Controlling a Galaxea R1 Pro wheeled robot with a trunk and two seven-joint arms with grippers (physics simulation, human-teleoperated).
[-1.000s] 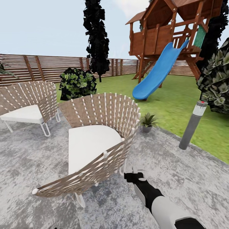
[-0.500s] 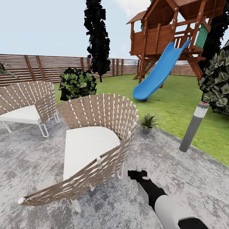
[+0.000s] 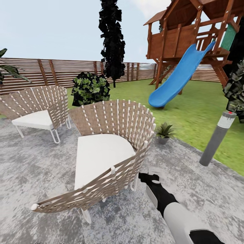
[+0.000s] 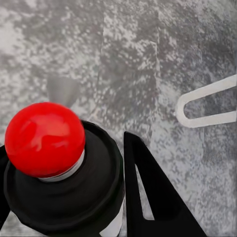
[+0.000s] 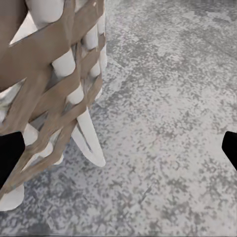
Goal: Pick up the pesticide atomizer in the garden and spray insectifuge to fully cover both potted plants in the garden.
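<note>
The pesticide atomizer (image 4: pixel 45 139) shows close up in the left wrist view, with a round red top on a dark body. My left gripper (image 4: pixel 71 168) is shut on it, one black finger (image 4: pixel 148 197) pressed against its side, above the grey paving. One potted plant (image 3: pixel 164 130), a small green rosette in a grey pot, stands at the patio's edge beside the near wicker chair (image 3: pixel 108 152). My right gripper (image 3: pixel 149 177) hangs low by that chair's front leg. In the right wrist view the right gripper (image 5: pixel 118 153) is open, with nothing between its fingers.
A second wicker chair (image 3: pixel 37 108) stands at the left. A grey bollard lamp (image 3: pixel 217 139) rises at the lawn's edge on the right. Behind lie the lawn (image 3: pixel 200 108), a blue slide (image 3: pixel 179 79) on a wooden play tower, a dark bush (image 3: pixel 90 88) and the slatted fence (image 3: pixel 51 71).
The whole picture has shifted to the right, so the camera has turned left. The right arm keeps its place in the frame beside the chair.
</note>
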